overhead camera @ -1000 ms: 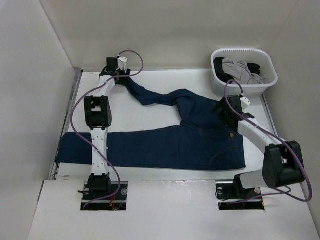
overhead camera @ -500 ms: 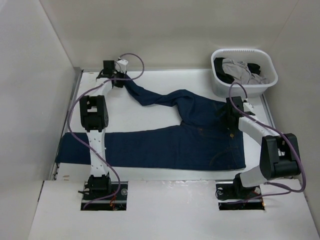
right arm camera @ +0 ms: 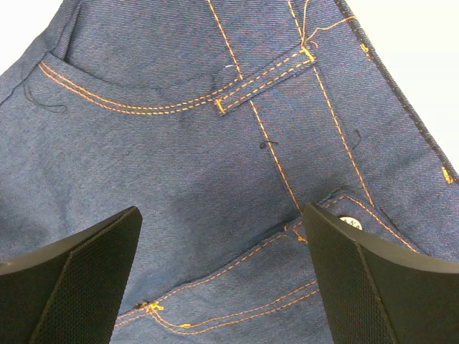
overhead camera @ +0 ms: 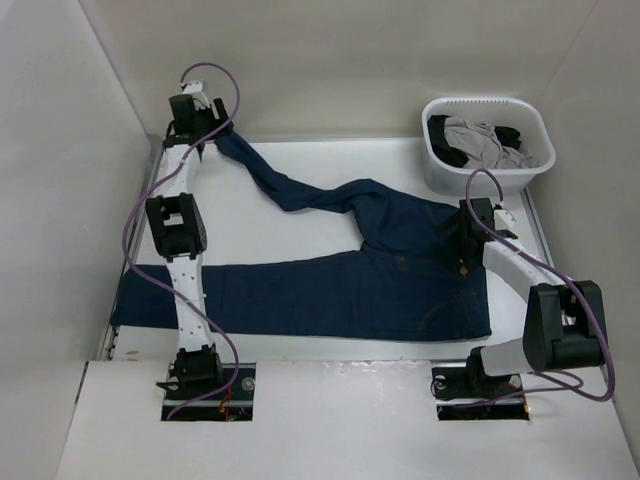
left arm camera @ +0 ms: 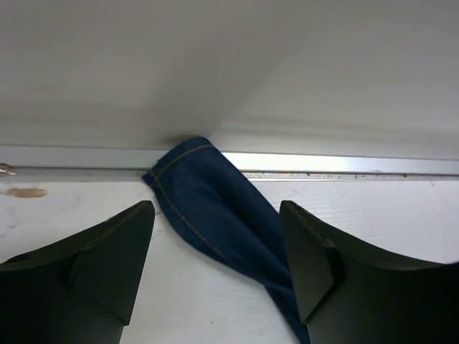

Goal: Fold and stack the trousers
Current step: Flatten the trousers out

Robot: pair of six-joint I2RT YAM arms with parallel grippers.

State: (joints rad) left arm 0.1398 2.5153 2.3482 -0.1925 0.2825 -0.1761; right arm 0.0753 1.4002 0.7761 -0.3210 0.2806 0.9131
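Since the preceding second the left arm has swung out to the far-left corner of the table (overhead camera: 285, 235), drawing one leg of the jeans (overhead camera: 350, 285) with it. That leg now runs longer and straighter, though a kink remains partway along it.

The left gripper (left arm camera: 216, 211) stands with its fingers spread wide and holds nothing. The leg's cuff (left arm camera: 193, 186) lies flat just ahead of and between the fingers, its end against the metal rail (left arm camera: 358, 165) at the foot of the back wall.

The right gripper (right arm camera: 222, 211) has stayed over the waist area. It hovers directly over the fly seam, fingers fully apart and empty, with the waist button (right arm camera: 350, 223) just beside its right finger.

Judgement: the garment is still being spread out, and no fold has been made.

The other leg lies flat and passes beneath the left arm. That arm would have to clear it before a leg-over-leg fold.

A white laundry basket (overhead camera: 487, 105), holding a grey garment (overhead camera: 478, 140) and a black garment (overhead camera: 508, 134), stands beyond the right gripper, apart from the jeans. The rail and wall leave the left gripper no further travel ahead.
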